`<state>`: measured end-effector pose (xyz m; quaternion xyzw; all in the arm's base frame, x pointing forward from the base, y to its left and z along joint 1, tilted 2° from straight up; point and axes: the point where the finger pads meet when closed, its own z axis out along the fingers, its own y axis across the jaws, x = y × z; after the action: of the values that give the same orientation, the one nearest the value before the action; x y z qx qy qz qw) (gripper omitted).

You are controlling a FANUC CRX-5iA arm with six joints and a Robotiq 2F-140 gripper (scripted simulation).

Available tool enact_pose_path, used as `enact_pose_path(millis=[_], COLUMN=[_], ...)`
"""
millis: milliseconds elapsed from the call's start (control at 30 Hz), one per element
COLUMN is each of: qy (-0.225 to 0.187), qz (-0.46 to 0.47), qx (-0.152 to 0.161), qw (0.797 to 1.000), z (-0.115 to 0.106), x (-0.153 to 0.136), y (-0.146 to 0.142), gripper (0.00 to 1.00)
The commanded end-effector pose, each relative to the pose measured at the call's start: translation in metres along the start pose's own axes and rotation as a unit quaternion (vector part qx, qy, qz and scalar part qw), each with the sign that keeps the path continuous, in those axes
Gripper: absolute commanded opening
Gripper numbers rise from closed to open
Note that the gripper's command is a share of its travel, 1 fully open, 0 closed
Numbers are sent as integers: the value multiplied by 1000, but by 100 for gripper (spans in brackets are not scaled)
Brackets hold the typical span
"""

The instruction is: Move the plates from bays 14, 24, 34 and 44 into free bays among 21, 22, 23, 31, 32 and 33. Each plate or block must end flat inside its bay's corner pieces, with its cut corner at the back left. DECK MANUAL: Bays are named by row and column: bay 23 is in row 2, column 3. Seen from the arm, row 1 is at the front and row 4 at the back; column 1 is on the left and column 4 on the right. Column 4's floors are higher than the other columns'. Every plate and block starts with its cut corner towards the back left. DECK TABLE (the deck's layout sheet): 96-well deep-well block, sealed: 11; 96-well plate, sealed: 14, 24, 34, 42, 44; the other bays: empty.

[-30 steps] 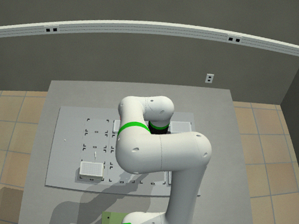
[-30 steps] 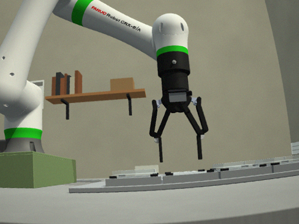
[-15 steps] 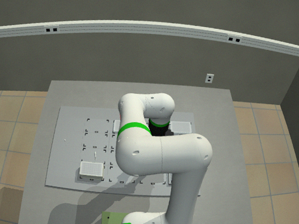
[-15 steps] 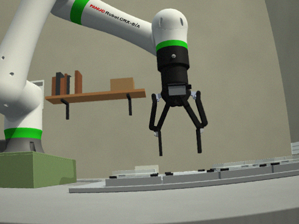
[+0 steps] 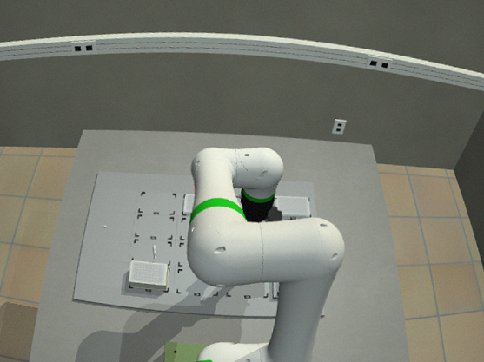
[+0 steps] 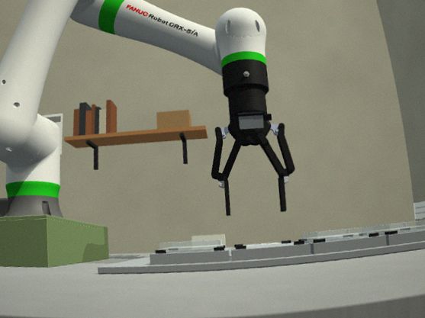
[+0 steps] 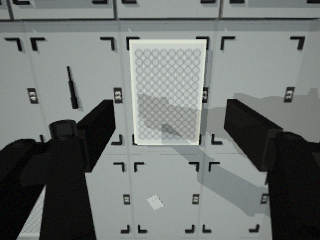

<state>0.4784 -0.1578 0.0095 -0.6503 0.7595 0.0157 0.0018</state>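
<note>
Plate [image 7: 168,95] among black corner pieces [image 7: 206,41]

Plate under gripper, seen from wrist at twelve o'clock: pale plastic [image 7: 168,92], round wells showing through smooth, clear-looking top. Deck board [image 5: 106,262] [image 6: 193,268]: grey, smooth, matt. Block at its seven o'clock [image 5: 147,272]: off-white, plastic-looking, fine-dimpled top. Arm [image 5: 302,253] [image 6: 30,54]: smooth white shell, soft satin sheen, green bands flat in finish. Gripper [image 6: 253,196] [image 7: 169,114]: matt black, small silvery metal-looking joints. Shelf at nine o'clock of gripper [image 6: 135,136]: orange-brown, wood-looking. Arm's stand [image 6: 12,243] [image 5: 180,361]: green, matt, painted look. Floor [image 5: 445,229]: tan tiles, dull. Wall [image 5: 265,100] [image 6: 331,119]: faintly mottled, matt.
</note>
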Motion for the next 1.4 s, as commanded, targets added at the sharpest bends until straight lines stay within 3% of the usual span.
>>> enact_pose_path(millis=[0, 233, 1367], qy=[0, 0, 0], qz=[0, 0, 0], qx=[1, 1, 1], qw=[1000, 1000, 1000], z=[-1, -1, -1], x=[0, 10, 111], y=[-1, -7, -73], gripper=[70, 70, 70])
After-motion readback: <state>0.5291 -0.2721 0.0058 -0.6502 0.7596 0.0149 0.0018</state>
